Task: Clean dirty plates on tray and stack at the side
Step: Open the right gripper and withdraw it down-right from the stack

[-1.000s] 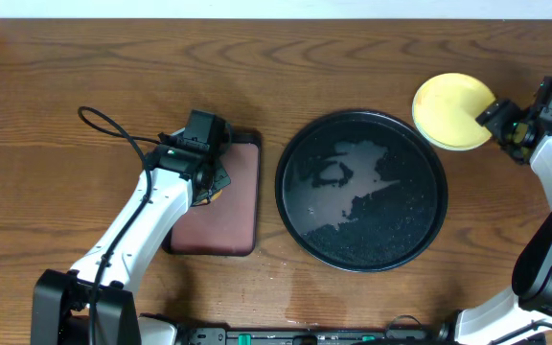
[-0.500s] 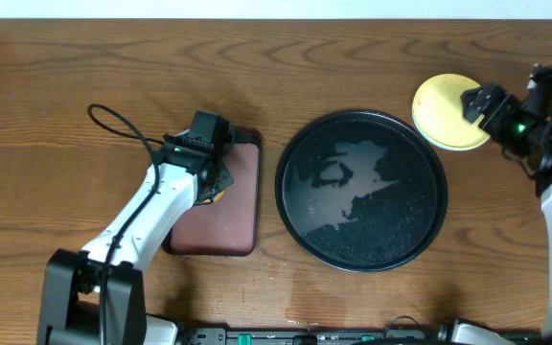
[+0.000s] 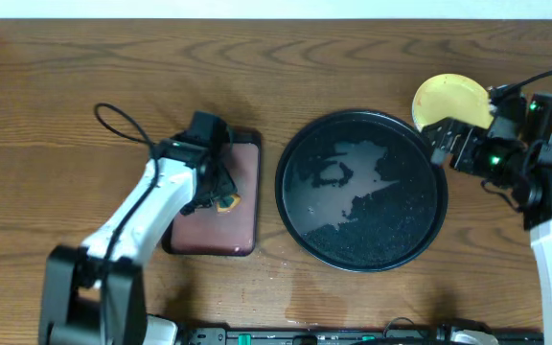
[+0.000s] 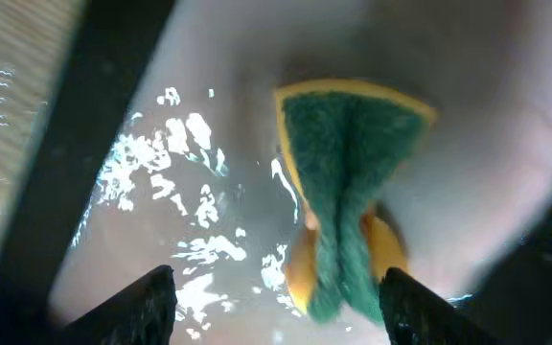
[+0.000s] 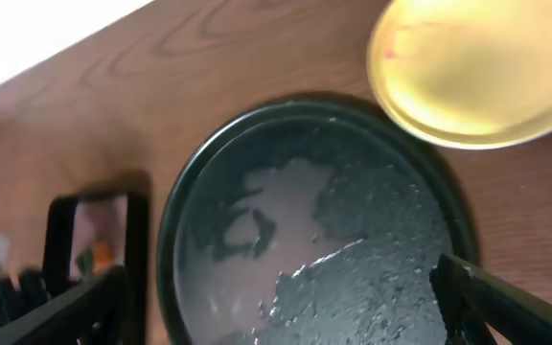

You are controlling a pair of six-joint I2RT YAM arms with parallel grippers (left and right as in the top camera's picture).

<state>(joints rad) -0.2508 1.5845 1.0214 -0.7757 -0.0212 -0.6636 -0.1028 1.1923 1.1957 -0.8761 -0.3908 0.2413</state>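
One yellow plate (image 3: 451, 99) (image 5: 472, 67) lies on the bare wood just beyond the upper right rim of the round black tray (image 3: 295, 144) (image 5: 175, 240). The tray holds no plates, only a film of water. My right gripper (image 3: 447, 139) (image 5: 286, 311) hovers open over the tray's right rim, just short of the plate, with nothing between its fingers. My left gripper (image 3: 220, 187) (image 4: 281, 307) stands open over the maroon tray (image 3: 242, 153) (image 4: 506, 115). A green and yellow sponge (image 3: 226, 201) (image 4: 353, 182) lies crumpled on that tray's wet surface between the spread fingers.
The maroon rectangular tray sits left of the black tray, with a narrow strip of table between them. A black cable (image 3: 123, 129) loops off the left arm. A white edge (image 3: 276, 8) runs along the back of the brown wooden tabletop (image 3: 65, 77).
My left gripper has opened and the sponge now lies loose on the maroon tray. My right gripper has drawn back from the yellow plate, up and left over the black tray's rim.
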